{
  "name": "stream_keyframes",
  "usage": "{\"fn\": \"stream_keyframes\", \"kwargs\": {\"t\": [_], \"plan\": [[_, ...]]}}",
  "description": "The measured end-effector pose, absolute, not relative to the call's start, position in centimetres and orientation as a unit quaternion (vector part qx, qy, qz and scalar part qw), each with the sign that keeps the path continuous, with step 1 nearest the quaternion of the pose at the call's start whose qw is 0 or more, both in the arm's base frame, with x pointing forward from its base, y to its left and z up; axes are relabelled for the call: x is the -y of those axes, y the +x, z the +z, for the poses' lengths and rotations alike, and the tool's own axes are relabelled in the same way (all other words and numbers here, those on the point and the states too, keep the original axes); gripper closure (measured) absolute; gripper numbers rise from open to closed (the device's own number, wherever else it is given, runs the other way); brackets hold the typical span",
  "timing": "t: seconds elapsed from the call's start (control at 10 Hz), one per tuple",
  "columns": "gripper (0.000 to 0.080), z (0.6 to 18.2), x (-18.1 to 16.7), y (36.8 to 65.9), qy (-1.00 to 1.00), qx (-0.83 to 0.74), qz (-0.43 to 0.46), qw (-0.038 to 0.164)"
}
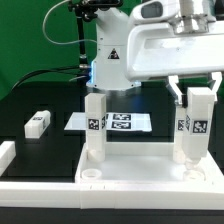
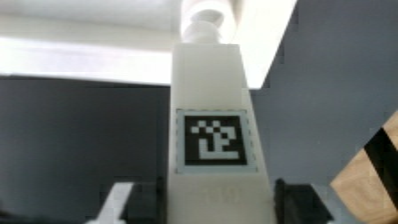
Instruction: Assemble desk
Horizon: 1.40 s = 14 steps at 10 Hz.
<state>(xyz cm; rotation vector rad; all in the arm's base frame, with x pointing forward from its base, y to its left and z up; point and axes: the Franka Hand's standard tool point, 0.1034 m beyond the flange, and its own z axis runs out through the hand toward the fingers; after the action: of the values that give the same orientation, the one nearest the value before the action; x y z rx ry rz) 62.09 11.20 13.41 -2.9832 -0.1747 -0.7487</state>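
The desk top, a large white tray with a raised rim, lies at the front. One white leg stands upright on its left part. A second tagged leg stands upright on the right part, and my gripper is shut on the upper end of a third leg in front of it. In the wrist view this leg runs away from the camera with its tag facing me. The gripper has one finger on each side of it. A fourth leg lies loose on the black table at the exterior view's left.
The marker board lies flat on the table behind the desk top, between the two upright legs. The arm's white base stands behind it. A green backdrop closes the far side.
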Motion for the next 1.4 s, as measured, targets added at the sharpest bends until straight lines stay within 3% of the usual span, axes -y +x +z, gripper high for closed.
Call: {"fn": "stream_keyframes", "kwargs": {"t": [0.1,1.4], "plan": [[0.0512,12.78,-11.64,61.81,-0.969,0.06,-0.238,0.031],[0.0512,12.32,-11.11,62.21,-0.966,0.06,-0.249,0.026]]}}
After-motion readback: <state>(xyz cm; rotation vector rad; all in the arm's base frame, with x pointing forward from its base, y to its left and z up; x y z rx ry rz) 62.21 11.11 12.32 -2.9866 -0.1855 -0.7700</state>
